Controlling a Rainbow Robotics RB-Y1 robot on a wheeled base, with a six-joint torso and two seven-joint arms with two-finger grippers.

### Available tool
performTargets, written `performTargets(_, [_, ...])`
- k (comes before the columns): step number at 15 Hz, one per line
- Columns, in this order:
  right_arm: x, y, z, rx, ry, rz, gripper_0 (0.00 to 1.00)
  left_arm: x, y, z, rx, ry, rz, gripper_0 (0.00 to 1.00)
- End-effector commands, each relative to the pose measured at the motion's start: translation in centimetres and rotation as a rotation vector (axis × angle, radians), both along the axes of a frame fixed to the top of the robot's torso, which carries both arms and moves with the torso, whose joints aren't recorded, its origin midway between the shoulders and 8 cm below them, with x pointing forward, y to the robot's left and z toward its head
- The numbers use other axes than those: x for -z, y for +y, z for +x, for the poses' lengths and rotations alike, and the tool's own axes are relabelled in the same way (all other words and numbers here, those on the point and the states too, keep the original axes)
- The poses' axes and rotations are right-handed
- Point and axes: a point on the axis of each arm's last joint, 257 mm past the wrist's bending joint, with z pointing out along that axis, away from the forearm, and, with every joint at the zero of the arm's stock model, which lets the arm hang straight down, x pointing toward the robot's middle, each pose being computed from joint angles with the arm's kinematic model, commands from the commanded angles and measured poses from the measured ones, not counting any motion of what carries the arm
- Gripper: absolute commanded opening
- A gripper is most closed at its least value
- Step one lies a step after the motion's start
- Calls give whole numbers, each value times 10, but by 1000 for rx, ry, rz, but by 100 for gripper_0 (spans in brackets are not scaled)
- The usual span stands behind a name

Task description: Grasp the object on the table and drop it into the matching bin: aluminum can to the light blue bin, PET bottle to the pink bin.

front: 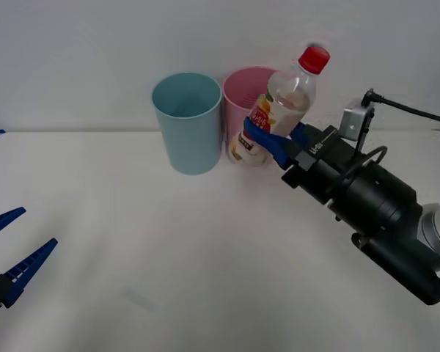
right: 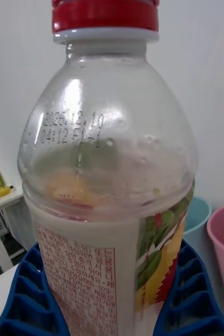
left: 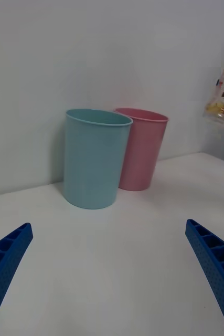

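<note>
Carrying the PET bottle (front: 284, 110) toward the bins, the right gripper (front: 273, 139) had its blue fingers clamped on the labelled body, holding it aloft and tilted just beside the pink bin (front: 243, 84). Next, it likely needed centring over that rim, not the light blue bin (front: 186, 121), before letting go. Well above the table (front: 169, 249), the left gripper (front: 6, 246) waited, fingers spread apart.

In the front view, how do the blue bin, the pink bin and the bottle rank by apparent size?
1. Light blue bin, looking largest.
2. Bottle, held by the right gripper; it is lifted nearer the camera.
3. Pink bin, partly hidden by the bottle, so unsure; both bins probably match.
</note>
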Motion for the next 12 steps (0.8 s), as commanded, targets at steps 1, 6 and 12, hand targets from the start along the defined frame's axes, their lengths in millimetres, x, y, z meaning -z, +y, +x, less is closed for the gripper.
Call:
performTargets(1, [-20,-7,17,62,-66,-38,0,0,0,0,0,0,0,100])
performTargets(6, [-42,-19,55,104,-131,-126,0,0,0,0,0,0,0,100])
performTargets(12, [-53,-16,128,149,-127,-198,0,0,0,0,0,0,0,100])
